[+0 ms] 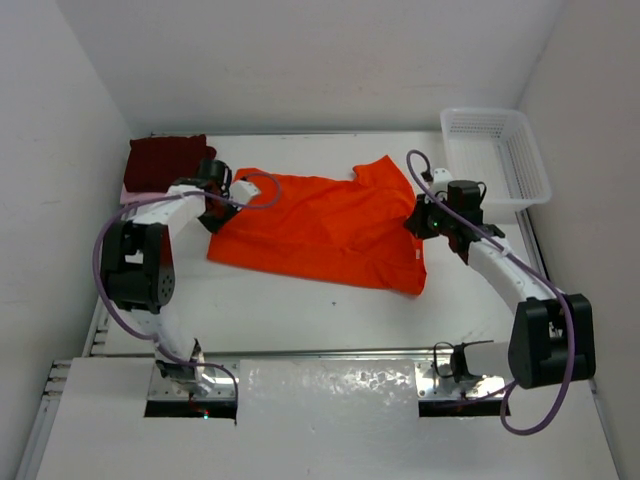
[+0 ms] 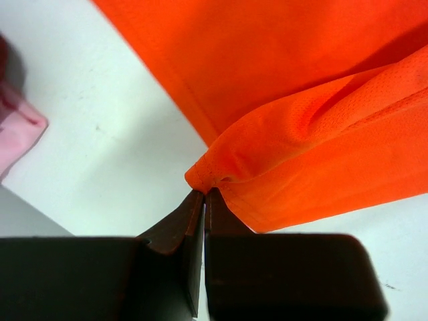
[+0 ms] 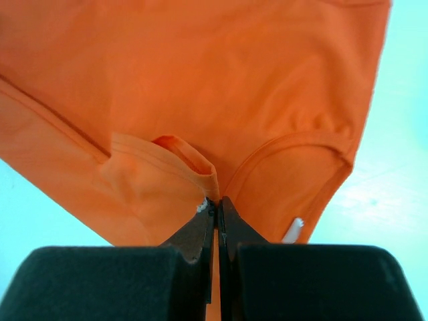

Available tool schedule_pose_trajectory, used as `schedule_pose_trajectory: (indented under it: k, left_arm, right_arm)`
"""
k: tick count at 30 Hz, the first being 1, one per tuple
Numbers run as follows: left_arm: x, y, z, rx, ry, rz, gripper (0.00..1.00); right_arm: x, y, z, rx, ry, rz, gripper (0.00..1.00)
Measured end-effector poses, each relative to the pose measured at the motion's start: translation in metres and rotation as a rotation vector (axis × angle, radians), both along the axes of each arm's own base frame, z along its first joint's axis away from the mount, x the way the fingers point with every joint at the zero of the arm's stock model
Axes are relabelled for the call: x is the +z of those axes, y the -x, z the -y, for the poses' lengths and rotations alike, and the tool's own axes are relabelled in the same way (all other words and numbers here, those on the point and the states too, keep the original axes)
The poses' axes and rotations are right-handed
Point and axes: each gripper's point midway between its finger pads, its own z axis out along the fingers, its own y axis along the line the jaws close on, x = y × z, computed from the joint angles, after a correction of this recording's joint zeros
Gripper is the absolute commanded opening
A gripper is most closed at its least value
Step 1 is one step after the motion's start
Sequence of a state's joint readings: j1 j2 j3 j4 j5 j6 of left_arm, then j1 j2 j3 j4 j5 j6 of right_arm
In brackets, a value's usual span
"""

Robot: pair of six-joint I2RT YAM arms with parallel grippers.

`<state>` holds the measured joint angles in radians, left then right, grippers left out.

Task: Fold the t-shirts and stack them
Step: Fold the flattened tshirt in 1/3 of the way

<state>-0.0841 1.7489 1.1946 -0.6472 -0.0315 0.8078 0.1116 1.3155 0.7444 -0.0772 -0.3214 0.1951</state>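
**Orange shirt pinched at both ends, fold about to start**

The orange t-shirt point(image 1: 330, 225) lies spread across the middle of the table point(image 1: 300, 310), mostly flat, with a sleeve bunched at its far right corner. The left gripper point(image 2: 204, 197) has its fingers pressed together on a small peak of cloth at the shirt's left edge. The right gripper point(image 3: 215, 204) is clamped the same way on a hemmed fold at the right side (a white tag shows just beside it). At the far left corner the maroon t-shirt point(image 1: 165, 160) sits on top of the pink t-shirt point(image 2: 17, 130), of which only a sliver shows. The white basket point(image 1: 530, 165) stands at the far right, apart from the cloth.

By the look of it the orange shirt is the one left to fold, and the step in hand is gripping it for the fold. The next move likely calls for both grippers to open, let go of their held edges and close again for a fresh grip on the cloth
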Motion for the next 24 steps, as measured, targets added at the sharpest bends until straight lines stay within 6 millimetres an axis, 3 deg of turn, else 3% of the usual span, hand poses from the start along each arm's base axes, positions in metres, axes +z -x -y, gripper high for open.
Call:
schedule_pose_trajectory:
  k: [5, 11, 13, 16, 18, 21, 23, 24]
  left_arm:
    - [0.007, -0.013, -0.004, 0.079, 0.0, 0.031, 0.0]
    - [-0.006, -0.031, -0.006, 0.151, -0.001, 0.022, 0.0]
    - [-0.013, -0.033, -0.006, 0.164, -0.001, 0.008, 0.09]
    - [-0.022, -0.032, -0.007, 0.189, -0.007, -0.01, 0.31]
    - [-0.025, -0.034, -0.01, 0.22, -0.018, -0.009, 0.43]
    - [-0.022, -0.044, -0.017, 0.28, -0.019, 0.008, 0.5]
    - [-0.014, -0.051, -0.025, 0.327, -0.004, 0.031, 0.52]
    - [-0.008, -0.056, -0.034, 0.364, 0.027, 0.047, 0.54]
  right_arm:
    - [0.006, -0.012, 0.004, -0.016, 0.002, 0.027, 0.0]
    - [-0.013, -0.021, 0.004, -0.009, 0.017, -0.022, 0.0]
    - [-0.019, -0.025, 0.004, -0.005, 0.024, -0.037, 0.0]
    - [-0.024, -0.033, 0.005, -0.005, 0.042, -0.049, 0.17]
    - [-0.026, -0.04, 0.009, -0.021, 0.067, -0.072, 0.36]
    - [-0.023, -0.062, 0.023, -0.083, 0.14, -0.12, 0.53]
    - [-0.011, -0.078, 0.03, -0.121, 0.171, -0.132, 0.63]
    - [-0.004, -0.081, 0.032, -0.136, 0.179, -0.134, 0.76]
